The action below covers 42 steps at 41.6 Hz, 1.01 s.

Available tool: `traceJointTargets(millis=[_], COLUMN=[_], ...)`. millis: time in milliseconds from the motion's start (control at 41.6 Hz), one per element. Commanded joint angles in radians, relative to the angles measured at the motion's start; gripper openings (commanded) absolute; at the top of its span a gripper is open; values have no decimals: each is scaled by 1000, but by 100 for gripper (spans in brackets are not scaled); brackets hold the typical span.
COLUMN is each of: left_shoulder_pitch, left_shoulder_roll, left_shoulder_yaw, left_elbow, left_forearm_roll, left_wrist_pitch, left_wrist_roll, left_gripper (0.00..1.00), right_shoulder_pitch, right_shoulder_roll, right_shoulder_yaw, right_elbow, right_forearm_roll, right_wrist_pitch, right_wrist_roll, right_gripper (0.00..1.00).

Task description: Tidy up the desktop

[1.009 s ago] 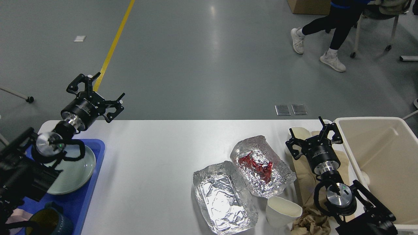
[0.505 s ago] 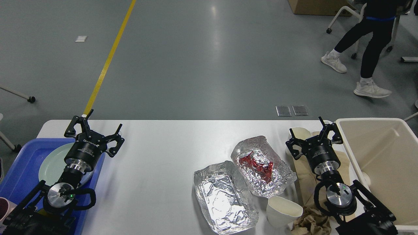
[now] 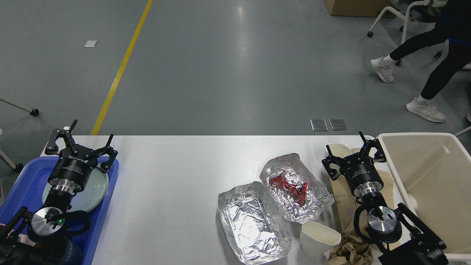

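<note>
Desktop (image 3: 176, 173) unchanged; left claw (image 3: 81, 141) has shifted leftward over tray (image 3: 106, 206).

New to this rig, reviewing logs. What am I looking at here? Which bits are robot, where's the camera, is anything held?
One view, from the robot's own head, looking down at a white desktop. The two black arms are its own: the left gripper is over a blue tray holding a pale plate; the right gripper is beside a cream bin. Both are open and hold nothing. On the desk: two foil trays, one with red wrapper scraps, paper cups, and crumpled brown paper.
</note>
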Motion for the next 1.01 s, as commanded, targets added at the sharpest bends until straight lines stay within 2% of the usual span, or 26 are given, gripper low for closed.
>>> traceJointTargets(millis=[0,481,793,985], left_shoulder_pitch=[2,-24,-14,-20], left_shoulder_roll=[-3,-7,-83,-93], left_shoulder_yaw=[-8,-48,-36,-44], left_elbow=[0,-8,47,72], left_forearm_roll=[0,0,19,10], left_wrist_pitch=[-3,-28,-28,-37], left_wrist_roll=[-4,-5,-4,-27], left_gripper=[96,96,96,96], right_shoulder_pitch=[0,0,0,0], right_shoulder_roll=[0,0,0,0], right_shoulder_yaw=[0,0,-1,-1], right_elbow=[0,0,0,0], right_forearm_roll=[0,0,0,0], right_wrist_pitch=[0,0,0,0], right_wrist_roll=[0,0,0,0], right_gripper=[100,100,100,100])
